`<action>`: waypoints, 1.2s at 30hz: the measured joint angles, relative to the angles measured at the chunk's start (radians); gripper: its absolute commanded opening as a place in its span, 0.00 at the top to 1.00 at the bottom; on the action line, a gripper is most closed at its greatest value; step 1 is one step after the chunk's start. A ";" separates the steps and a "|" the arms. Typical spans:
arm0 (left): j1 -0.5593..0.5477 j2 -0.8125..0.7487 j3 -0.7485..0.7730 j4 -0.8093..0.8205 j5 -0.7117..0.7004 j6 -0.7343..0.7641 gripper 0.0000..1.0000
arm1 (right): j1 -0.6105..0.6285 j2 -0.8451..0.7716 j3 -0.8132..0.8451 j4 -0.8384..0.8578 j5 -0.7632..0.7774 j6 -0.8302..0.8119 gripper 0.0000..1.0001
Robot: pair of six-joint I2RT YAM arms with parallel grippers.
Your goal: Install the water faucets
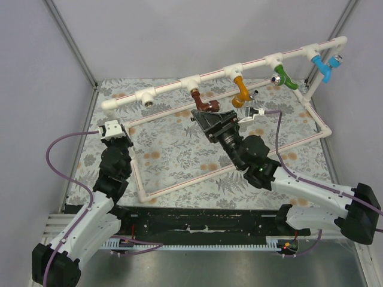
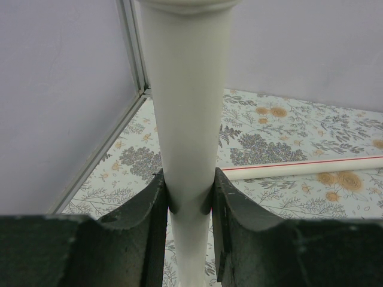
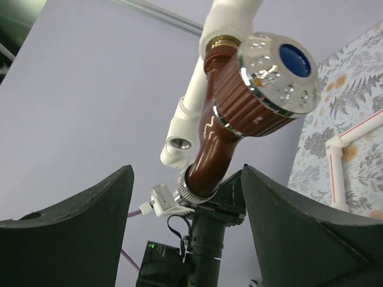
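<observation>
The dark reddish-brown water faucet (image 1: 203, 103) hangs from a tee of the white pipe frame (image 1: 173, 86), and the orange-yellow water faucet (image 1: 240, 92) hangs from the tee to its right. In the right wrist view the brown faucet (image 3: 230, 119) points its silvery spout ring down between the fingers of my right gripper (image 3: 187, 173), which is open and touches nothing. Its chrome knob with a blue cap faces the camera. My left gripper (image 2: 188, 182) is shut on a white pipe (image 2: 185, 107) at the frame's left end, which also shows in the top view (image 1: 119, 139).
A green tap (image 1: 286, 79) and a light blue tap (image 1: 325, 66) hang further right on the same pipe. An empty tee (image 1: 148, 98) sits left of the brown faucet. The frame's lower pipes (image 1: 179, 185) lie on the flowered mat. Grey walls enclose the table.
</observation>
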 measured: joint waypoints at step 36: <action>-0.010 0.013 0.000 0.008 -0.002 0.005 0.98 | 0.011 -0.208 0.088 -0.506 -0.216 -2.203 0.27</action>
